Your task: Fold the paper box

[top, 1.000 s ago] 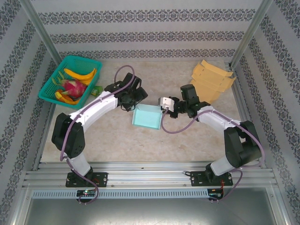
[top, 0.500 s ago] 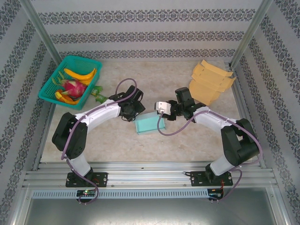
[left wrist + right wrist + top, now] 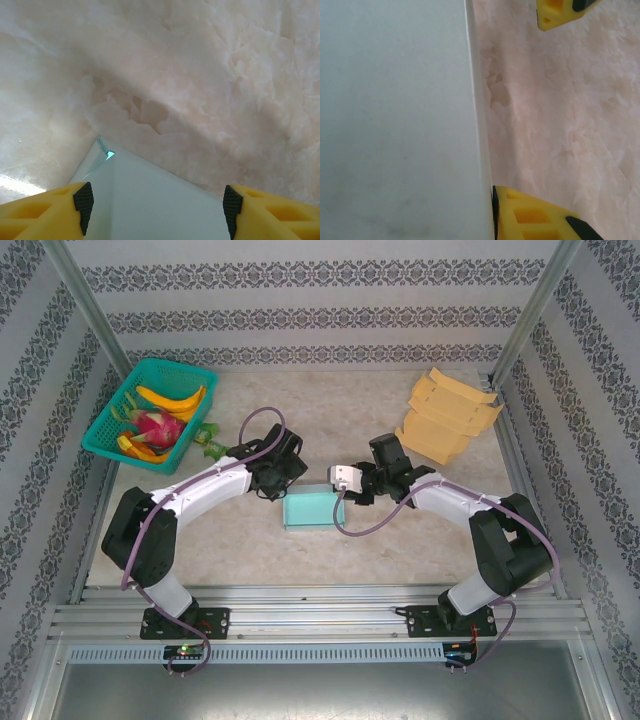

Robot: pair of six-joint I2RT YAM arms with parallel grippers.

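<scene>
Since a second ago: the paper box [image 3: 313, 510] has shifted toward the arm bases and tipped. It was an open tray seen flat and still shows as an open tray, now squared up. Both arms followed it in.

Left gripper [image 3: 156, 200]: at the box's far-left corner, jaws wide astride it; contact not discernible.

Right gripper [image 3: 525, 107]: beside the box's right wall, jaws parted, nothing between them. One finger [image 3: 535, 217] touches the wall edge.

Judgement: walls are being pressed up; fold unfinished.

Teal basket [image 3: 180, 367] holding bananas [image 3: 175, 398], dragon fruit [image 3: 160, 426]
</scene>
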